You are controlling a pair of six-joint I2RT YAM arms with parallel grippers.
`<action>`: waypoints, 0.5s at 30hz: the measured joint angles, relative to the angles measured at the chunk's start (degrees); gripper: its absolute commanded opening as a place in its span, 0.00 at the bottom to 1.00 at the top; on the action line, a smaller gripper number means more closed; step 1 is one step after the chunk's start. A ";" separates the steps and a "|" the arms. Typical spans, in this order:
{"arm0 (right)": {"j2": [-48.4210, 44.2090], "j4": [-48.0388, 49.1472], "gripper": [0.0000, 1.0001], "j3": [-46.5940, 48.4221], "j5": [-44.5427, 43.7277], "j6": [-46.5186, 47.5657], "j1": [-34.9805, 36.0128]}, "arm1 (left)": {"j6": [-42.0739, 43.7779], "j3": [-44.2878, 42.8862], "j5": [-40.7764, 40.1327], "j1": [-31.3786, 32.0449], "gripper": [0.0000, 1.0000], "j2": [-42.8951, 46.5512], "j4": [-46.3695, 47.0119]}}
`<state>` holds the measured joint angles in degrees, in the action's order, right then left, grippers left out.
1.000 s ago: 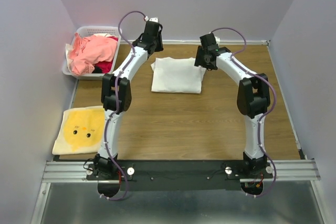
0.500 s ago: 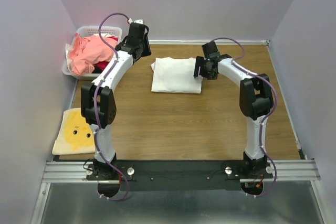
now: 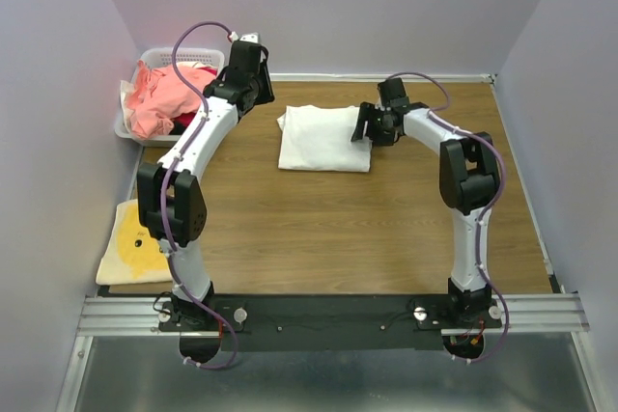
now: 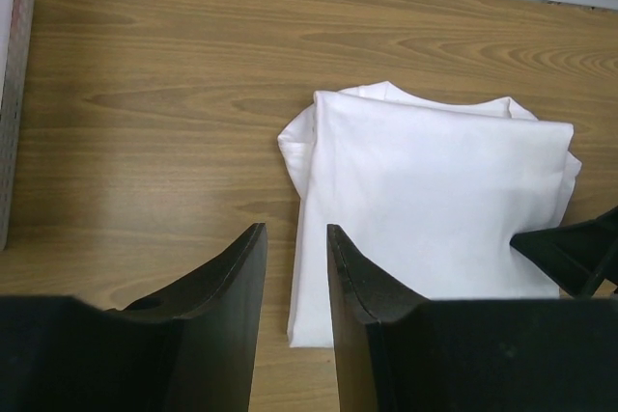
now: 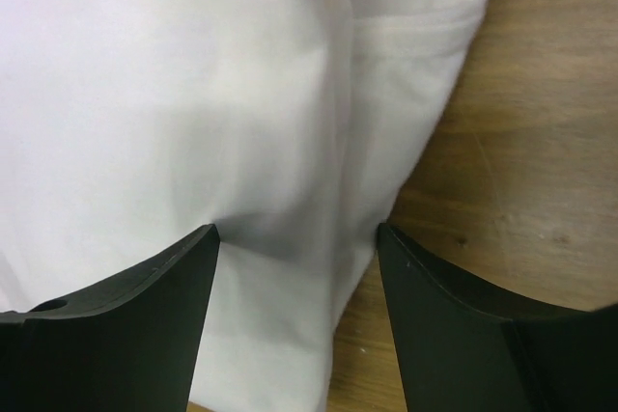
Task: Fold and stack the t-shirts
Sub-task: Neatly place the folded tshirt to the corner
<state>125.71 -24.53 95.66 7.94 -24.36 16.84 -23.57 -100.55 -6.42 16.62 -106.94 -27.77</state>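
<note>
A folded white t-shirt (image 3: 323,138) lies on the wooden table at the back centre, with no print showing. My right gripper (image 3: 365,128) is open and low on the shirt's right edge. In the right wrist view its fingers (image 5: 297,229) straddle the white fabric (image 5: 193,103). My left gripper (image 3: 249,69) is raised between the basket and the shirt. It is slightly open and empty (image 4: 296,229), with the white shirt (image 4: 435,190) in front of it. Salmon-pink (image 3: 169,94) and red (image 3: 191,123) t-shirts are heaped in the basket.
The white lattice basket (image 3: 183,52) stands at the back left corner. A folded yellow shirt with a face print (image 3: 130,248) lies at the front left, partly behind my left elbow. Grey walls close three sides.
My left arm has swung left, away from the white shirt toward the basket. My right gripper has moved left and down onto the shirt's right edge.
</note>
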 measured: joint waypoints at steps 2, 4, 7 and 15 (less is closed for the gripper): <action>0.70 1.20 0.69 0.46 1.64 -0.07 0.00 | 0.20 0.20 -0.04 0.00 0.40 0.22 -0.42; 1.16 2.14 0.64 0.63 3.02 -0.20 -0.04 | 0.31 0.63 -0.15 0.00 0.40 0.48 -0.79; 1.81 3.52 0.49 0.74 5.29 -0.57 -0.09 | 0.61 1.27 -0.46 -0.02 0.40 1.01 -1.38; 3.72 5.49 0.01 0.83 9.79 -1.70 -0.26 | 1.03 1.27 -0.55 -0.39 0.40 2.05 -1.79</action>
<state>129.43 -19.05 96.49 17.74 -26.06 16.58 -22.55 -99.29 -6.96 16.23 -104.88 -29.56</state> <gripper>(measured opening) 0.126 0.402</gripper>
